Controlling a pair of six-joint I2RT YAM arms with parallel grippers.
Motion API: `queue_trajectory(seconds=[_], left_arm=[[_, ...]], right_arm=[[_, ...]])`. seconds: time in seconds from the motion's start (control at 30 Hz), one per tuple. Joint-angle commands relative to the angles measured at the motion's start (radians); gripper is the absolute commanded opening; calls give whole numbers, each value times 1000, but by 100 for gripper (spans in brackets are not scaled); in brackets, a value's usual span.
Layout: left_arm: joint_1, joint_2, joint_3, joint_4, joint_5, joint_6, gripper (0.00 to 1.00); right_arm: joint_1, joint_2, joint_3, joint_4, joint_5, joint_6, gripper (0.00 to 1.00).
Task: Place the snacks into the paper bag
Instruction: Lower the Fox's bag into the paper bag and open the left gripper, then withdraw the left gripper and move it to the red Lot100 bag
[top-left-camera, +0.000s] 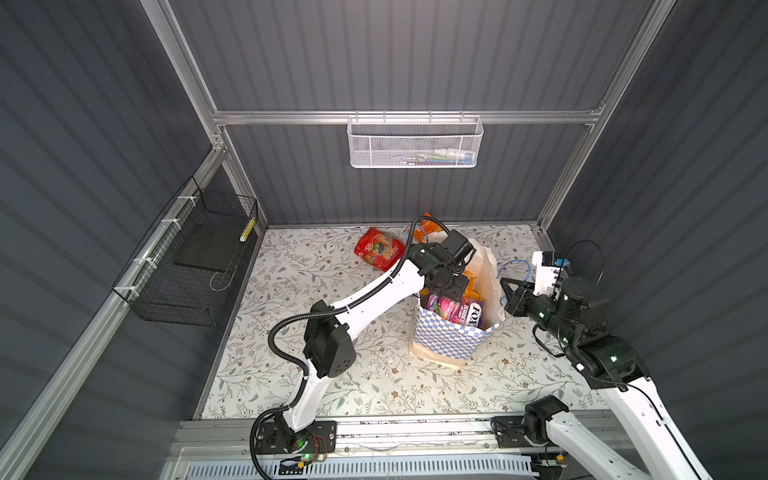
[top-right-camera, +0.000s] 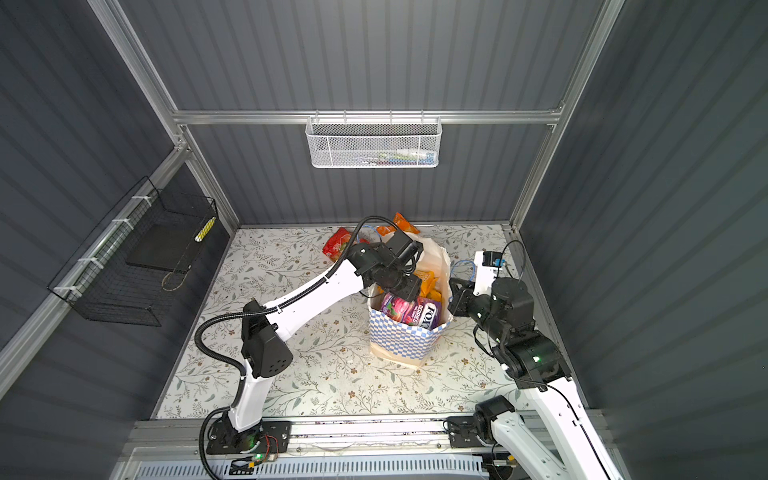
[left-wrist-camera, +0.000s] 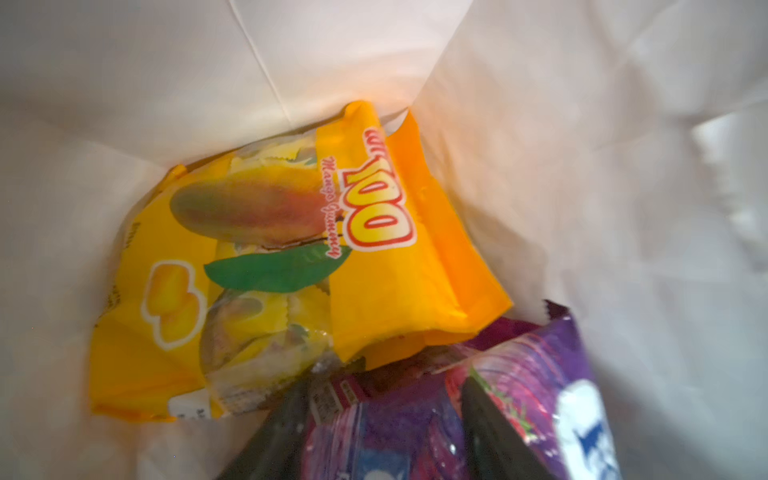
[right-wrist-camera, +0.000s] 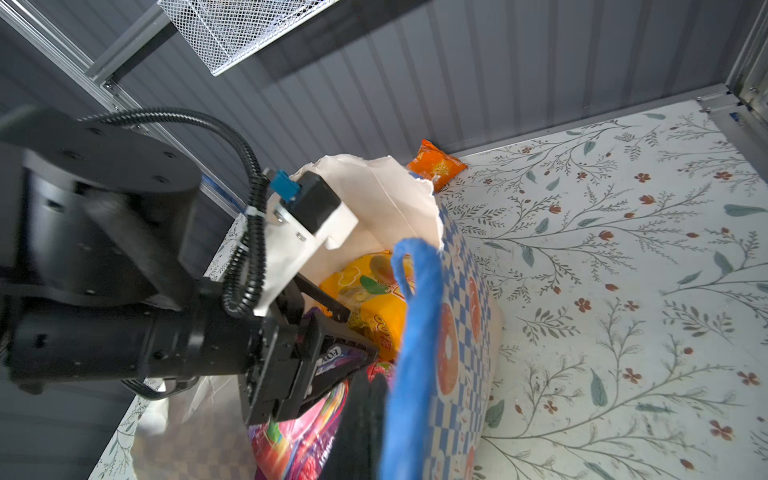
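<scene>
The paper bag (top-left-camera: 449, 340) (top-right-camera: 403, 336) stands upright on the floral table, mouth open. My left gripper (top-left-camera: 451, 293) (left-wrist-camera: 388, 378) (right-wrist-camera: 361, 334) reaches down into it, open, with the purple FOX'S packet (top-left-camera: 465, 311) (left-wrist-camera: 540, 374) lying loose between its spread fingers. Deeper in the bag lies a yellow "100" mango packet (left-wrist-camera: 291, 249) (right-wrist-camera: 374, 299). At the bag's right rim, my right gripper (top-left-camera: 508, 295) (right-wrist-camera: 374, 415) is shut on the blue cord handle (right-wrist-camera: 415, 332). A red "100" packet (top-left-camera: 379, 249) and a small orange packet (top-left-camera: 428, 226) (right-wrist-camera: 436, 164) lie on the table behind the bag.
A white mesh basket (top-left-camera: 415, 143) hangs on the back rail. A black wire basket (top-left-camera: 187, 266) is fixed to the left wall. Grey panel walls close in the table on three sides. The left arm's elbow (top-left-camera: 328, 345) hangs over the table's front left.
</scene>
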Motion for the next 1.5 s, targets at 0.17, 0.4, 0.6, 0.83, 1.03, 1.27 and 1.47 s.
queue_trajectory(seconds=[0.17, 0.4, 0.6, 0.83, 1.03, 1.27, 1.47], left_arm=[[-9, -398, -214, 338, 143, -15, 96], [-7, -718, -488, 485, -145, -39, 100], [87, -906, -688, 463, -390, -153, 100], [361, -879, -784, 425, -201, -267, 100], [558, -723, -837, 501, 19, -332, 100], [663, -489, -878, 666, 234, -404, 100], [663, -286, -797, 712, 304, -426, 100]], right_arm=[[0, -3, -9, 0, 11, -13, 0], [0, -7, -9, 0, 12, -13, 0], [-1, -1, -10, 4, 10, -11, 0], [0, 4, -12, 5, 6, -10, 0], [0, 0, -12, 3, 12, -12, 0], [1, -6, -12, 2, 8, -12, 0], [1, -9, -10, 1, 6, -12, 0]])
